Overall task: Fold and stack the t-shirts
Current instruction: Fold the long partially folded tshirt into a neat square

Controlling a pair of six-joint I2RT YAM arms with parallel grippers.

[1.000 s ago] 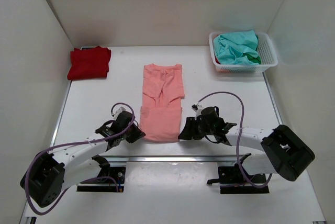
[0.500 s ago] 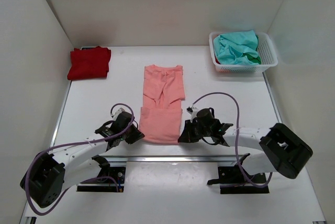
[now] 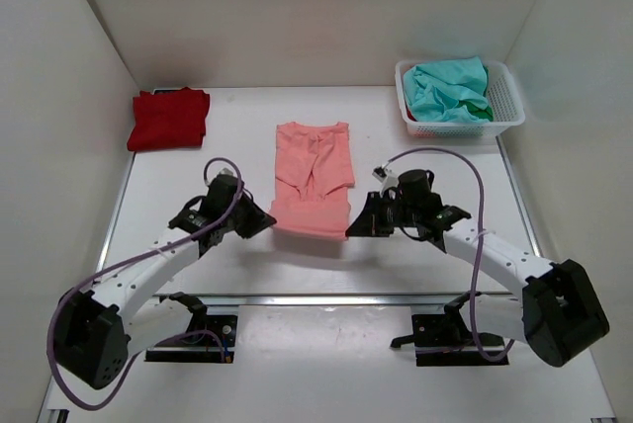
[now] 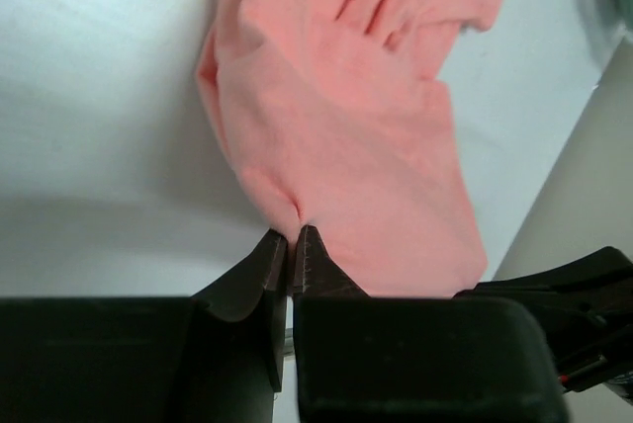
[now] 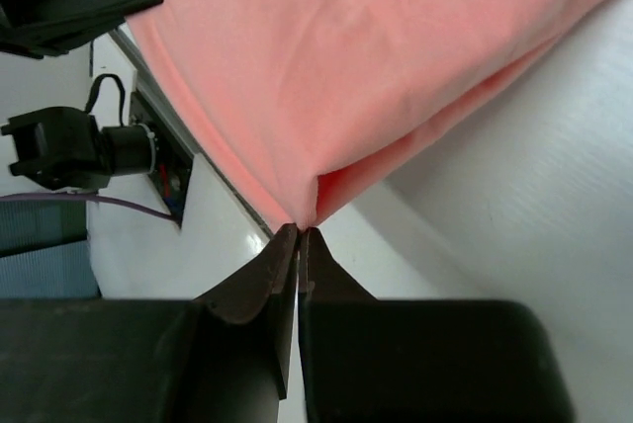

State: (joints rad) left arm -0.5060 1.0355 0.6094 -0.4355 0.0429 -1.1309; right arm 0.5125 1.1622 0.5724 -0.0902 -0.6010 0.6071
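Pink t-shirt [image 3: 313, 178] lies in the middle of the counter [image 3: 227, 158]. We have just lifted its near edge and carried it toward the far edge. Our left fingers [image 4: 277, 257] and right fingers [image 5: 287, 250] pinch its two near corners tight. We think the fold is half done.

The left jaws and right jaws, pinching the near hem corners of the salmon-pink t-shirt [image 3: 314, 171], have risen and moved from the near edge of the desk [image 3: 445, 161] toward its far edge, so the shirt now spans less desk.
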